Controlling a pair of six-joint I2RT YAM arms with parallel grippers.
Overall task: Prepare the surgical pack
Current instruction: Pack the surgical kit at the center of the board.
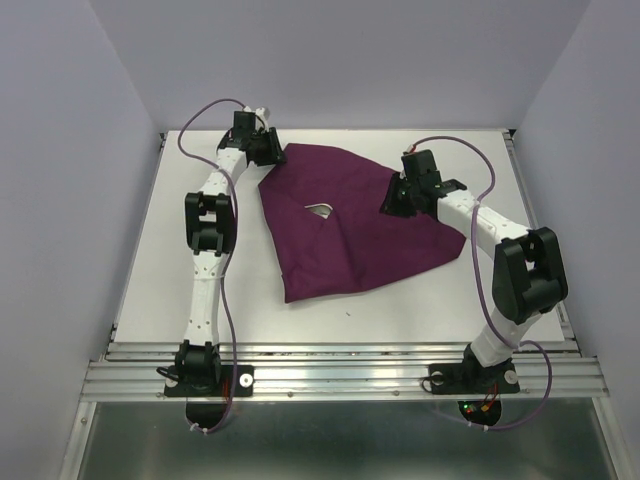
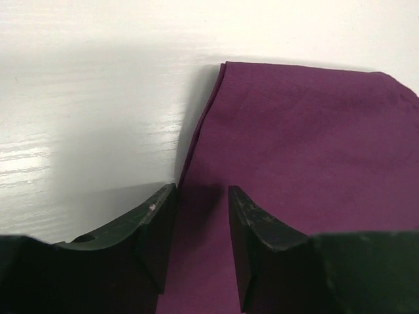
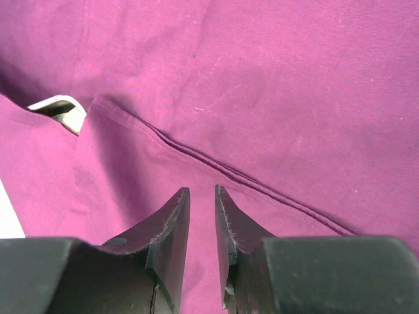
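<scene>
Evidently the step in hand is folding the cloth (image 1: 350, 225) over its contents; it lies mid-table as a rough triangle, its flaps meeting at a seam with a small gap beside it. At the far left corner the left gripper (image 2: 201, 191) has its jaws apart, straddling the folded edge, one finger over the table (image 1: 170, 250) and the other over fabric. To do this well it should bite every layer squarely at the edge, not just the top one. It should then lift only enough to clear the bundle before carrying the corner across, so nothing inside gets dragged. Over the right flap, near the seam, the right gripper (image 3: 201, 191) hovers low, jaws a narrow slit apart with nothing visibly caught. It would probably serve best pinning that flap while the other arm pulls. Nearly everything inside the cloth is hidden. Only a pale curved bit (image 3: 59, 110) shows through the gap, perhaps a tray rim, but too little of it shows to tell. Whatever else is wrapped cannot be seen, nor whether the right fingertips touch the fabric
</scene>
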